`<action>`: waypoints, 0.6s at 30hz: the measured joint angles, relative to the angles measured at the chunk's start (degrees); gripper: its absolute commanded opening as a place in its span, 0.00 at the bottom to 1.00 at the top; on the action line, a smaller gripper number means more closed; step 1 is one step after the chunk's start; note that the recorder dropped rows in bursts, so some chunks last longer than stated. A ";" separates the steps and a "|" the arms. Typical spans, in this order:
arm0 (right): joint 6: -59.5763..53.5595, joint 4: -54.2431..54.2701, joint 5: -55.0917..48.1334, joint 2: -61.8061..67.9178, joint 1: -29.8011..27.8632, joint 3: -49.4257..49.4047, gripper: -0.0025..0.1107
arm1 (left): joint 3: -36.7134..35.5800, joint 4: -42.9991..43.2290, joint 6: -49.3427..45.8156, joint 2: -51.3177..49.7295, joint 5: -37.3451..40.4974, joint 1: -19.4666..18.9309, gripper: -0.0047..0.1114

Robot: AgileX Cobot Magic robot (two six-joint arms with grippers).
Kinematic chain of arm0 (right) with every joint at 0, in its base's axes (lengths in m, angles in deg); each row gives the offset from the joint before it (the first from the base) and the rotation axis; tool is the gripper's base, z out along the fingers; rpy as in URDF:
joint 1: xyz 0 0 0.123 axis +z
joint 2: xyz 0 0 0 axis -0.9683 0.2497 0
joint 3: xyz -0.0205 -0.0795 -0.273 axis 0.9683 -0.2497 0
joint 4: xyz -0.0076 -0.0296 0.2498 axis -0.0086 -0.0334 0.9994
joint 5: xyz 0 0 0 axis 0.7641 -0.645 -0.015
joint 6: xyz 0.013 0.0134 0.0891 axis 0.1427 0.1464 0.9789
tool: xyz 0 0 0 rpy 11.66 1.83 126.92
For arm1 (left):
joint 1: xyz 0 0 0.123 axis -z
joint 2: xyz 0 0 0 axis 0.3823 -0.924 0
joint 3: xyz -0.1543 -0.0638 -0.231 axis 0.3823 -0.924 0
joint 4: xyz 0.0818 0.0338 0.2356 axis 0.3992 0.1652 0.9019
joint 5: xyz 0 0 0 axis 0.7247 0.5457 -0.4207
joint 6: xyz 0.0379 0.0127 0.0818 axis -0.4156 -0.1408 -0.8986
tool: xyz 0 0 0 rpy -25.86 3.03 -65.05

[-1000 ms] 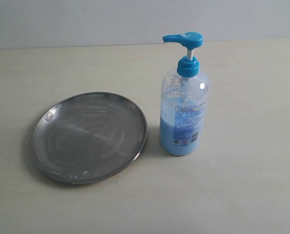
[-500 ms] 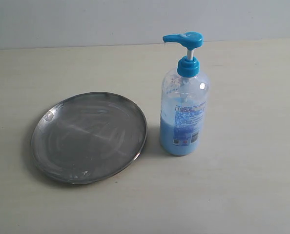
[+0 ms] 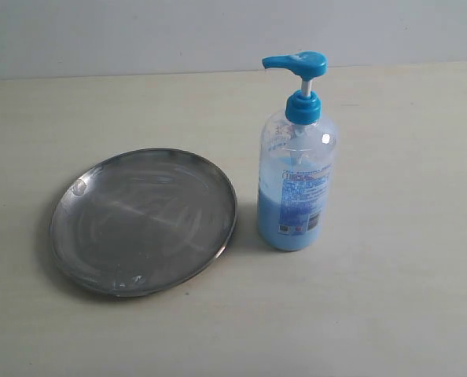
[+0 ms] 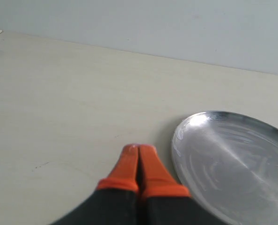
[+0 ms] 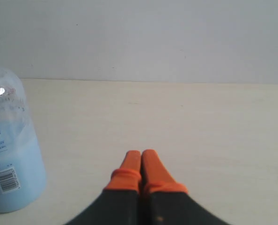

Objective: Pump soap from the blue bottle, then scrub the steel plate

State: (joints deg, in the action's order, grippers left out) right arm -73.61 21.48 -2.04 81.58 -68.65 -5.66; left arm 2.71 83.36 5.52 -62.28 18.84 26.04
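The steel plate (image 3: 143, 221) lies flat on the table, left of centre in the exterior view, its surface streaky. Right of it stands the blue bottle (image 3: 296, 177) upright, pump head raised, with light blue soap (image 3: 274, 224) filling its lower part. Neither arm shows in the exterior view. My left gripper (image 4: 139, 149) is shut with nothing in it, its orange tips beside the steel plate (image 4: 235, 166) rim. My right gripper (image 5: 141, 153) is shut and empty too, apart from the blue bottle (image 5: 10, 154) that shows at the frame's edge.
The pale wooden table (image 3: 375, 314) meets a plain light wall (image 3: 139, 35) at the back. Bare tabletop (image 5: 200, 122) stretches ahead of the right gripper.
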 measured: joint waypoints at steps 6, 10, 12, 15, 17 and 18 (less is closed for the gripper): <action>0.00 0.00 0.00 2.74 0.00 0.00 0.02 | 0.00 0.00 0.00 0.00 0.00 0.00 0.04; 0.00 0.00 0.00 4.39 0.00 0.00 0.02 | 0.00 0.00 0.00 0.00 0.00 0.00 0.04; 0.00 0.00 0.00 5.11 0.00 0.00 0.02 | 0.00 0.00 0.00 0.00 0.00 0.00 0.04; 0.00 0.00 -0.30 6.32 0.00 1.36 0.02 | 0.00 0.00 0.00 0.00 0.00 0.00 0.04; 0.00 0.00 -0.30 7.23 0.00 2.49 0.02 | 0.00 0.00 0.00 0.00 0.00 0.00 0.04; 0.00 0.00 -0.30 7.76 0.00 3.12 0.02 | 0.00 0.00 0.00 0.00 0.00 0.00 0.04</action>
State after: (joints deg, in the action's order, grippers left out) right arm -73.61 21.48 -2.34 89.34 -68.65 -2.54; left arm 2.71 83.36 5.52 -62.28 18.84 26.04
